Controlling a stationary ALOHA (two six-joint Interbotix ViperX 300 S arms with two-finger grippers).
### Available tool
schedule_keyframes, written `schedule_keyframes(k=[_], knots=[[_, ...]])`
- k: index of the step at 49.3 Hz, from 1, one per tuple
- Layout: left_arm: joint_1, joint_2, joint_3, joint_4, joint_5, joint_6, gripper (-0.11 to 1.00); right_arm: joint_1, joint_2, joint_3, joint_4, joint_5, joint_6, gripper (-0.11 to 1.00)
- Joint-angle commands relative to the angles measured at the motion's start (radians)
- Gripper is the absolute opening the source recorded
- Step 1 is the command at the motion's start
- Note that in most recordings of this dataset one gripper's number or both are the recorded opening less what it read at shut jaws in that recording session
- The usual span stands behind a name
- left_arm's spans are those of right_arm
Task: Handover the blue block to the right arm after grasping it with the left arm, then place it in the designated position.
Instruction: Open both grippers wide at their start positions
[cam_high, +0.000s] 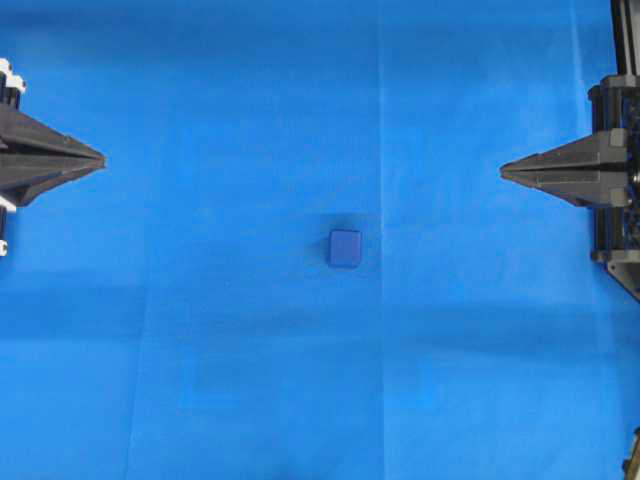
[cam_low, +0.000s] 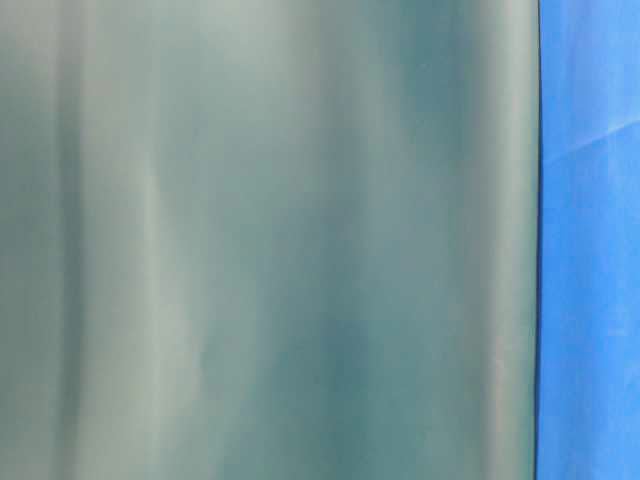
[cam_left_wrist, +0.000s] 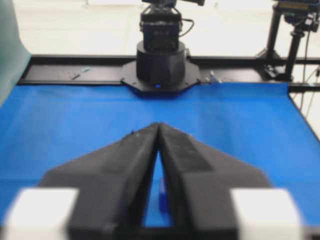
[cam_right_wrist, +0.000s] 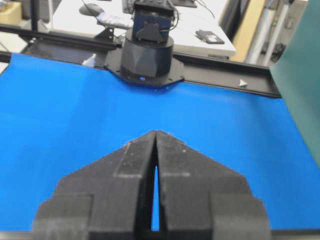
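Item: blue block (cam_high: 345, 248). Location: just below centre of the overhead frame, alone on the blue cloth (cam_high: 200, 350), well apart from both my grippers. Sits flat, faces roughly square to the frame edges. In my left wrist view only a dark blue sliver shows low between the fingers; too little to read.

Item: my left gripper (cam_high: 100, 160). Location: left edge of the overhead frame, above the block's level. Fingertips meet at a point; nothing held.

Item: my right gripper (cam_high: 505, 171). Location: right edge, tips pointing toward centre. Fingers drawn together to a thin slit; nothing held.

Item: table-level view. Shows a grey-green sheet (cam_low: 270, 240) and a strip of cloth; no use for the approach.

Step in hand, by my judgement: the left-arm reach and grasp, not yet begun.

Notes on doing it well:
- Spread my left fingers before descending; the block is narrower than their spread.
- Straddle two opposite faces, not corners.
- Grip one end, leaving free faces for my right fingers at handover.
- Keep the right gripper clear until lift.
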Motion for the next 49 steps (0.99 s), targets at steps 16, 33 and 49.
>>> schedule_keyframes(k=[16, 33, 49], knots=[[-0.008, 0.002, -0.009, 0.002, -0.006, -0.011, 0.93, -0.005, 0.002, -0.029, 0.055, -0.005, 0.000, 0.92], [-0.008, 0.011, -0.011, 0.003, -0.005, -0.012, 0.93, -0.006, 0.002, -0.034, 0.057, -0.006, 0.000, 0.97], [-0.003, 0.189, -0.075, 0.002, -0.097, -0.012, 0.93, -0.006, 0.006, -0.035, 0.055, -0.009, 0.000, 0.97]])
